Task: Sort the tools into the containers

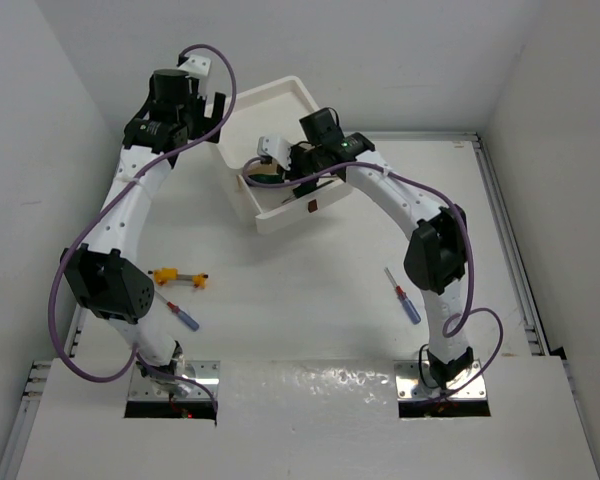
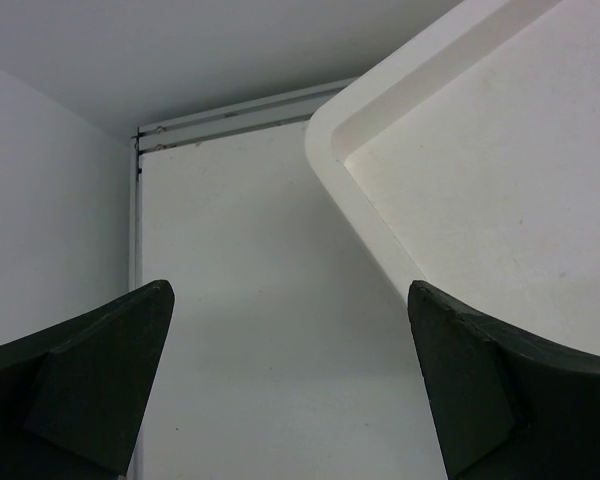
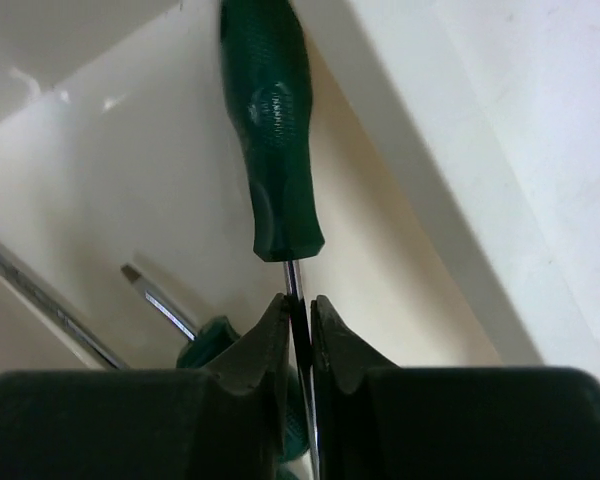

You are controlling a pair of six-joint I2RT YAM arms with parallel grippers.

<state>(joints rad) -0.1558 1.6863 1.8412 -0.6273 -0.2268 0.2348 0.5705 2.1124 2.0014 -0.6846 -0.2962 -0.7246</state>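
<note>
The pulled-out drawer [image 3: 100, 190] is holding at least two screwdrivers. Above it the right hand [image 3: 298, 312] is pinching a dark-green screwdriver [image 3: 273, 150] by its thin shaft, handle pointing straight away from the hand. The left hand [image 2: 290, 295] is gaping wide beside the unit's rimmed top [image 2: 365, 140].

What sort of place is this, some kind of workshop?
Probably a robotics lab test booth rather than a workshop: a white table boxed in by white walls, two robot arms bolted at its near edge, and small screwdrivers and a white drawer unit set out.
</note>
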